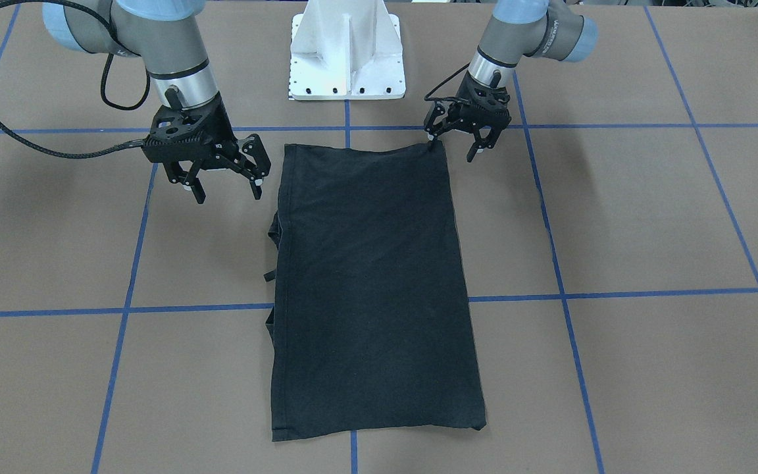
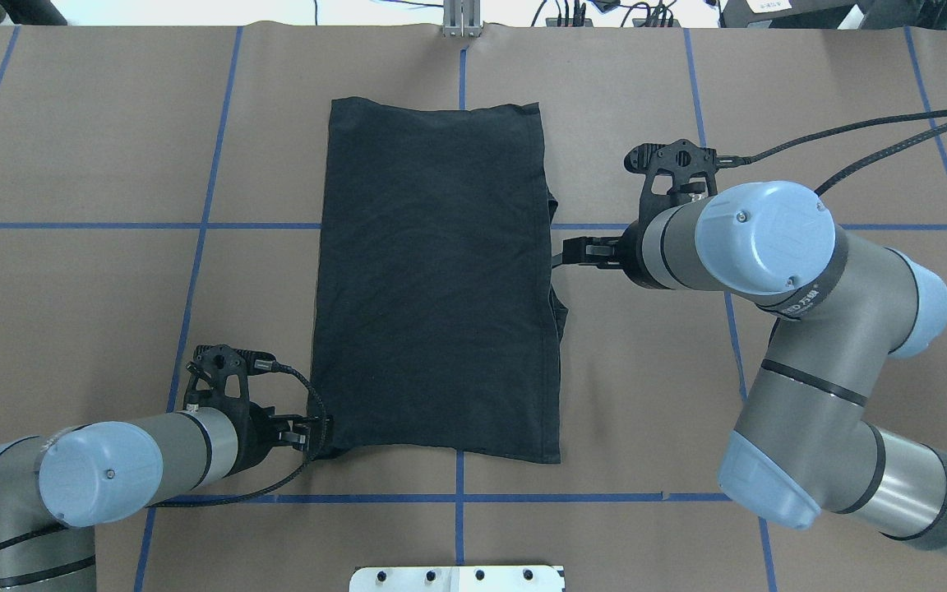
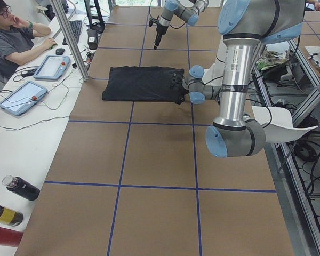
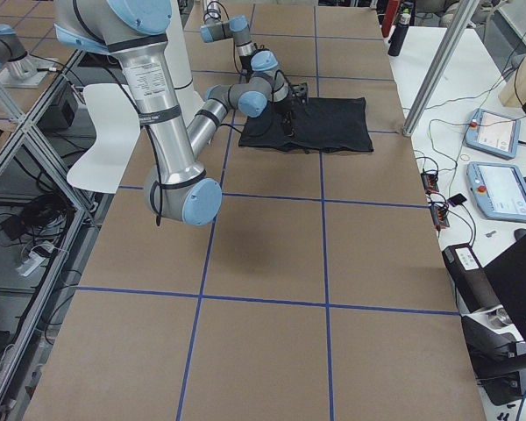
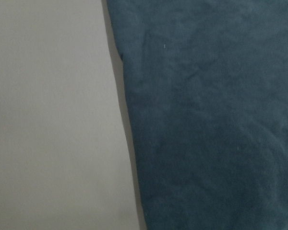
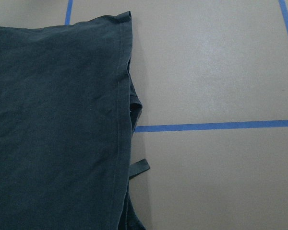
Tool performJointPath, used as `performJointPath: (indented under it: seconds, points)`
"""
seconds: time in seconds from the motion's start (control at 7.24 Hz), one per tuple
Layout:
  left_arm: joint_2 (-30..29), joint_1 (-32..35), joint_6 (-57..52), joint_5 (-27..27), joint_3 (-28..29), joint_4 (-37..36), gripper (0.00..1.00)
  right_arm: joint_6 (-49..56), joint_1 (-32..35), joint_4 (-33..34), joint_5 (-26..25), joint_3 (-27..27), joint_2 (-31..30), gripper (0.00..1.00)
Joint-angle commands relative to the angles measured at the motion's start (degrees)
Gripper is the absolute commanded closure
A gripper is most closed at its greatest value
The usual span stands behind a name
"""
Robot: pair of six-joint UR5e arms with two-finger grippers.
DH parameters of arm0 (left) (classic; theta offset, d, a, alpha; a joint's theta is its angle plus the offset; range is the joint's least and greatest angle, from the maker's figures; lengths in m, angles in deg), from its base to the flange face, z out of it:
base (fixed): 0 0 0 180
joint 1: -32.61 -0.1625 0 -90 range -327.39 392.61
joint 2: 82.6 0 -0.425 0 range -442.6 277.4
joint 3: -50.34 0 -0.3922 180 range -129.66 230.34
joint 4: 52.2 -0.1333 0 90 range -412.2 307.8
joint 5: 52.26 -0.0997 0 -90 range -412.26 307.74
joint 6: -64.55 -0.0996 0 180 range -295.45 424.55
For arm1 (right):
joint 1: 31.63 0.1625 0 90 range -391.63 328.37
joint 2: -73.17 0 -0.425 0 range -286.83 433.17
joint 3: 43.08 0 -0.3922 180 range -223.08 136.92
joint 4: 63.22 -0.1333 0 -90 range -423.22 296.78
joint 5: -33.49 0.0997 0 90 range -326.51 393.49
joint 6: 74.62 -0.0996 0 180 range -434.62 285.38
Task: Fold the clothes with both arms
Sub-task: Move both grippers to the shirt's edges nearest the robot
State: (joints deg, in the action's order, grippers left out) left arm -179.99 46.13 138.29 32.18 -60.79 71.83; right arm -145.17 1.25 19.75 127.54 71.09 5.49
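T-shirt (image 1: 372, 283): laid flat mid-surface (image 1: 649, 217), folded into 1 long strip.
Left hand (image 1: 454, 147): spread, set at the robot-side corner; nothing gripped.
Right hand (image 1: 227, 191): wide, empty, above the table beside the middle of the shirt's side edge.
Risk: only 1 layer caught, or uneven lift; fold would be skewed.
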Motion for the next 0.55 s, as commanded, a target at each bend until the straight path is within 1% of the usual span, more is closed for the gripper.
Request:
performJointPath:
  seconds: [0.0, 0.41]
  points:
    - [-0.08, -0.51, 1.24, -0.06, 0.39, -0.11, 0.35, -0.02, 0.00, 0.00, -0.01, 0.09, 0.00, 0.00]
    - [-0.52, -1.21, 1.24, 0.11, 0.21, -0.11, 0.36, 0.06, 0.00, 0.00, -0.01, 0.00, 0.00, 0.00]
